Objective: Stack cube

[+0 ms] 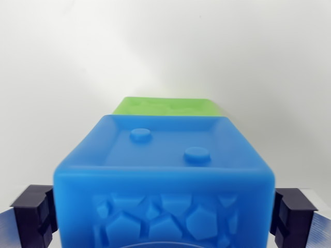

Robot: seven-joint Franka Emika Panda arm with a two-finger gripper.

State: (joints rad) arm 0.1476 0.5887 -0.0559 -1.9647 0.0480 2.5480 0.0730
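Observation:
A blue cube (165,175) fills the lower middle of the wrist view, close to the camera, with two round studs on its top face and a cracked-stone relief on its near side. Behind it, mostly hidden, lies a green cube (168,107); only its top face shows above the blue one. My gripper (165,214) has its dark purple fingers (33,212) pressed against the blue cube's left and right sides, shut on it. Whether the blue cube rests on the surface or hangs above it cannot be told.
A plain white surface and backdrop (165,46) fill the upper part of the view. No other objects show.

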